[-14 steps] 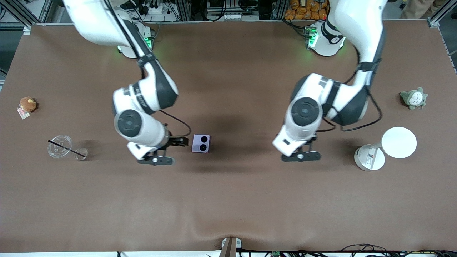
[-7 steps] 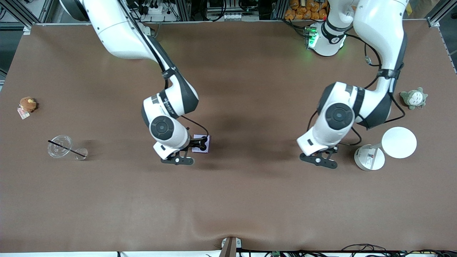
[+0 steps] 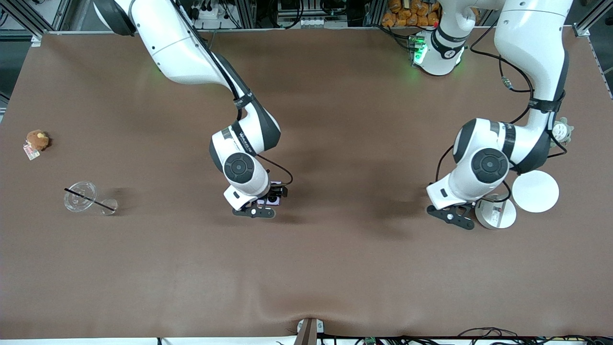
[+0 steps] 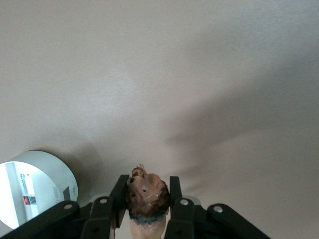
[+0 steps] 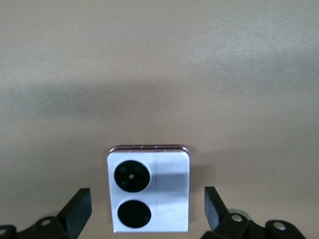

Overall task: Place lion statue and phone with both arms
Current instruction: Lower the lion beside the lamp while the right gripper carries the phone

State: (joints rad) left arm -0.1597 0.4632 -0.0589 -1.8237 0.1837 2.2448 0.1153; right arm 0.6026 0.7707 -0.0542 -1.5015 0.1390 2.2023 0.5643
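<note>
Right wrist view: phone (image 5: 149,189) lies flat on the brown table (image 5: 159,74), face down, pale lavender, two round black camera circles stacked along one side. Right gripper (image 5: 148,211) hangs over it with fingers (image 5: 79,208) spread wide, one on each side of the phone, neither touching it.

phone (image 5: 148,189) 1 | lion statue (image 4: 146,195) 1 | plush toys (image 3: 37,140) 2 (one half-hidden) | arms 2
</note>
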